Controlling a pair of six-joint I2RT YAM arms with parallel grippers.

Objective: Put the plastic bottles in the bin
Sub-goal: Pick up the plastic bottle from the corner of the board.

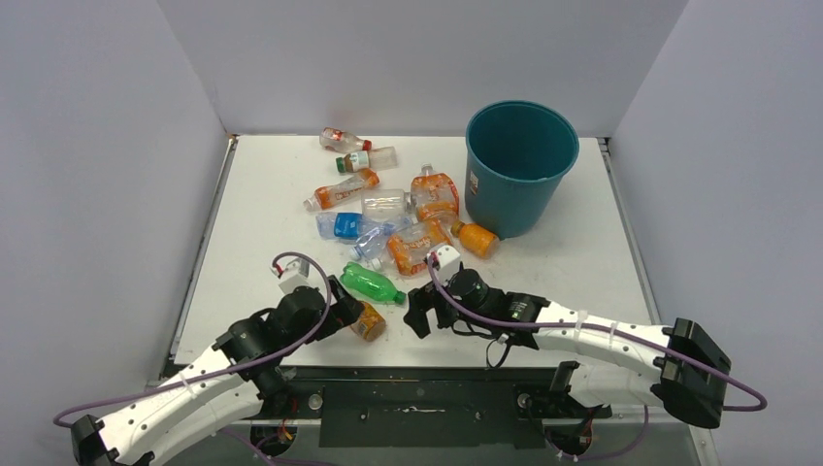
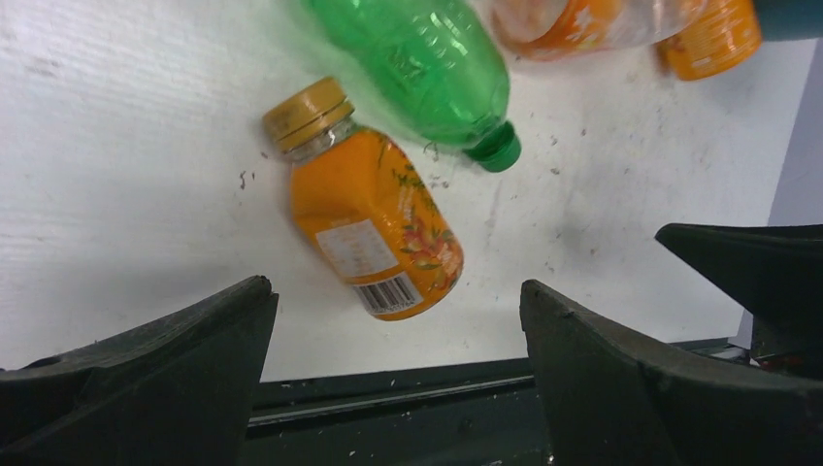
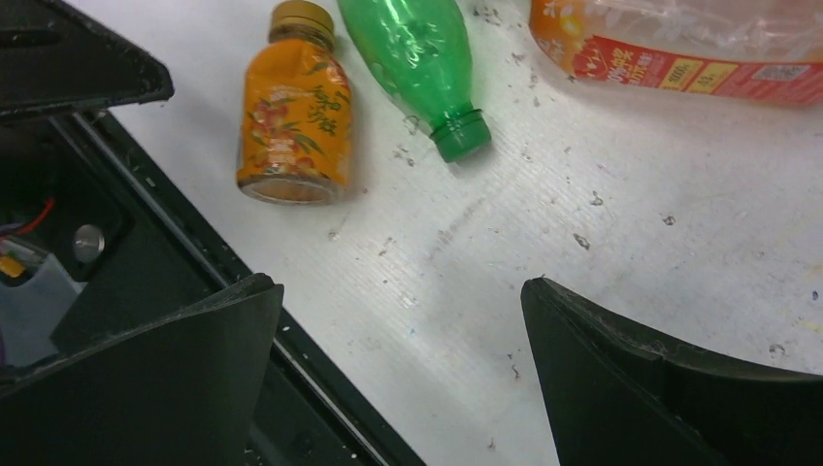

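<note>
Top external view showed the small clear plastic bottles (image 1: 386,202) strewn on the white table (image 1: 262,223), left of the round teal-blue plastic bin (image 1: 510,194). The left gripper (image 2: 396,291) and right gripper (image 3: 400,286) both gaped wide and empty, near a green plastic bottle (image 1: 372,283) and a gold-capped orange bottle (image 1: 369,322) at the near edge.

The round teal-blue plastic bin (image 1: 517,165) stands far right, its mouth open from above; crushed clear plastic bottles (image 1: 388,209) crowd the middle of the white table (image 1: 252,243) just left of it, a small orange bottle (image 1: 477,239) lying at its base; the table's left side and near right lie bare; a green plastic bottle (image 1: 373,283) and a squat gold-capped orange bottle (image 1: 369,321) lie between the left gripper (image 2: 396,291) and right gripper (image 3: 403,286), both spread wide.
</note>
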